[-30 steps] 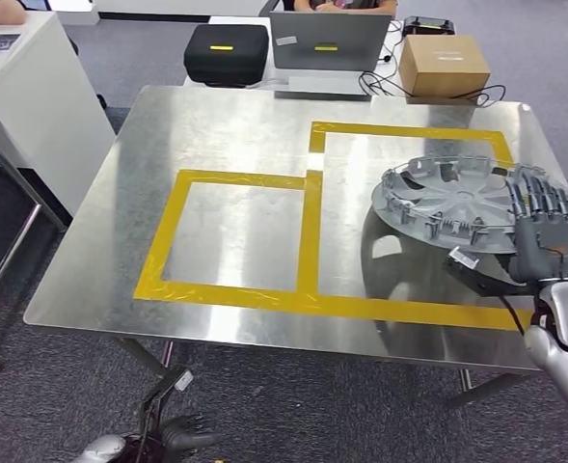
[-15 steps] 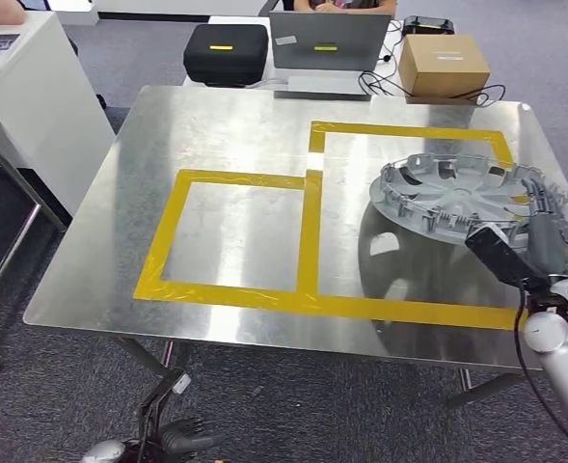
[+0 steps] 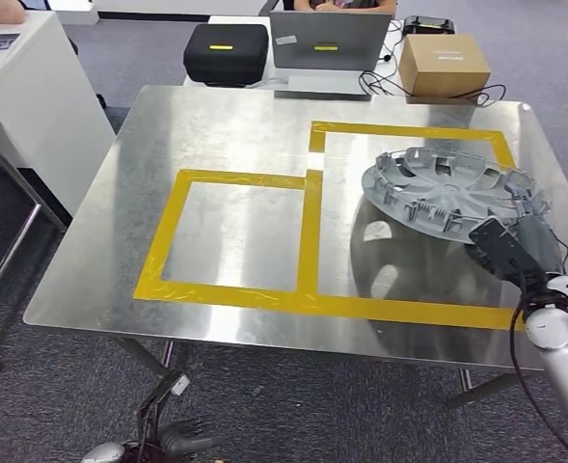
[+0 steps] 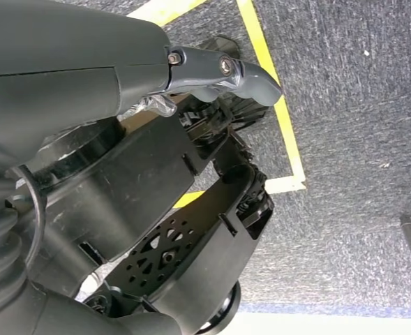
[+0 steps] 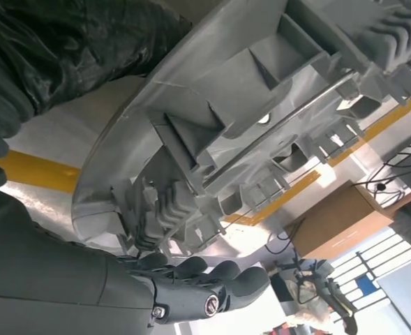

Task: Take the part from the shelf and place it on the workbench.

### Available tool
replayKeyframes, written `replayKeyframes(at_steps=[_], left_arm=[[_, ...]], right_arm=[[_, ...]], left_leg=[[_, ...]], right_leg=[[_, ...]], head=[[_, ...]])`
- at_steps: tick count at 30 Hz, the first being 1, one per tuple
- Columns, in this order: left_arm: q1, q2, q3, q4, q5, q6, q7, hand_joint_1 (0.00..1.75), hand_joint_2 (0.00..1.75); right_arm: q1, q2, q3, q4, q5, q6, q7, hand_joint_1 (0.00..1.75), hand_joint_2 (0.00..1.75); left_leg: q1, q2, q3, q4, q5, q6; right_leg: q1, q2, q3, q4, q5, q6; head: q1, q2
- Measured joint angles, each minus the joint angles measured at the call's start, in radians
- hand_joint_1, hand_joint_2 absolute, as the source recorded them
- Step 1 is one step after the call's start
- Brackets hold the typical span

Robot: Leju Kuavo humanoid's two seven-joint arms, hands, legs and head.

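Grey hubcap-like part (image 3: pixel 451 189) held over the right side of the metal table (image 3: pixel 229 125), inner ribbed face up, tilted so the far-left edge sits lower. Hovering above the larger yellow-taped rectangle (image 3: pixel 412 222), with its dark reflection on the steel just beneath — whether the low edge touches the table cannot be told. Right hand (image 3: pixel 529 243) grasping the part at its near-right rim, thumb side under the rim and the silver arm coming up from the lower right corner. From the right wrist camera: the part's (image 5: pixel 234 118) clips and ribs close up, dark fingers (image 5: pixel 219 279) curled along the rim's edge, yellow tape visible on the table below.

Left hand (image 3: pixel 186 439) hanging low beside the body, below the table's near edge, fingers dark against the grey carpet; clenched or slack — cannot tell. From the left wrist camera: thick grey thumb (image 4: pixel 234 73) extended, carpet and yellow floor tape (image 4: pixel 277 105) behind it.

A smaller taped square (image 3: pixel 229 231) left of the rectangle, sharing 1 strip. Beyond the far edge: a black case (image 3: pixel 226 53), a grey laptop (image 3: pixel 328 43) and a cardboard box (image 3: pixel 442 66) with cables.
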Motion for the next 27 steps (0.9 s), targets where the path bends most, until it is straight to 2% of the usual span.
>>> replayKeyframes(at_steps=[3,8,13,15,18,22,27], left_arm=[[0.000,0.000,0.000,0.000,0.002,-0.001,-0.003,0.00,1.75],[-0.002,0.004,-0.001,0.001,0.018,-0.018,-0.024,0.00,1.75],[-0.006,0.007,-0.003,0.007,0.028,-0.032,-0.032,0.00,1.75],[-0.009,0.008,-0.005,0.011,0.031,-0.036,-0.035,0.00,1.75],[-0.012,0.012,-0.009,0.017,0.035,-0.038,-0.037,0.00,1.75],[-0.011,0.015,-0.015,0.027,0.035,-0.049,-0.044,0.00,1.75],[-0.011,0.017,-0.017,0.036,0.035,-0.056,-0.048,0.00,1.75]], right_arm=[[0.001,0.001,-0.007,-0.002,-0.062,0.079,0.010,0.00,1.75],[0.005,0.000,-0.029,-0.008,-0.294,0.346,0.030,0.00,1.75],[0.008,-0.013,-0.030,-0.009,-0.417,0.506,0.057,0.00,1.75],[0.010,-0.028,-0.021,-0.016,-0.396,0.523,0.055,0.00,1.75],[0.013,-0.069,0.023,-0.048,-0.276,0.489,0.062,0.00,1.75],[0.011,-0.154,0.112,-0.101,-0.116,0.477,0.097,0.00,1.75],[0.015,-0.238,0.188,-0.175,-0.059,0.471,0.117,0.00,1.75]], left_leg=[[0.000,0.000,0.000,0.000,0.000,0.000],[0.000,0.000,0.000,0.000,0.000,0.000],[0.000,0.000,0.000,0.000,0.000,0.000],[0.000,0.000,0.000,0.000,0.000,0.000],[0.000,0.000,0.000,0.000,0.000,0.000],[-0.001,-0.001,-0.001,0.000,0.000,0.000],[-0.001,-0.001,-0.001,0.000,0.000,0.000]], right_leg=[[0.000,0.000,0.000,0.000,0.000,0.000],[0.000,0.000,-0.001,0.000,0.000,0.000],[0.000,0.000,-0.001,0.000,0.000,0.000],[0.000,0.000,-0.001,0.000,0.000,0.000],[0.000,0.000,-0.001,0.000,0.000,0.000],[-0.001,-0.001,-0.001,0.000,0.000,0.000],[-0.001,-0.001,-0.001,0.000,0.000,0.000]], head=[[0.000,0.000],[0.000,0.000],[0.000,0.000],[0.000,0.000],[0.000,0.000],[0.000,0.000],[0.000,0.000]])
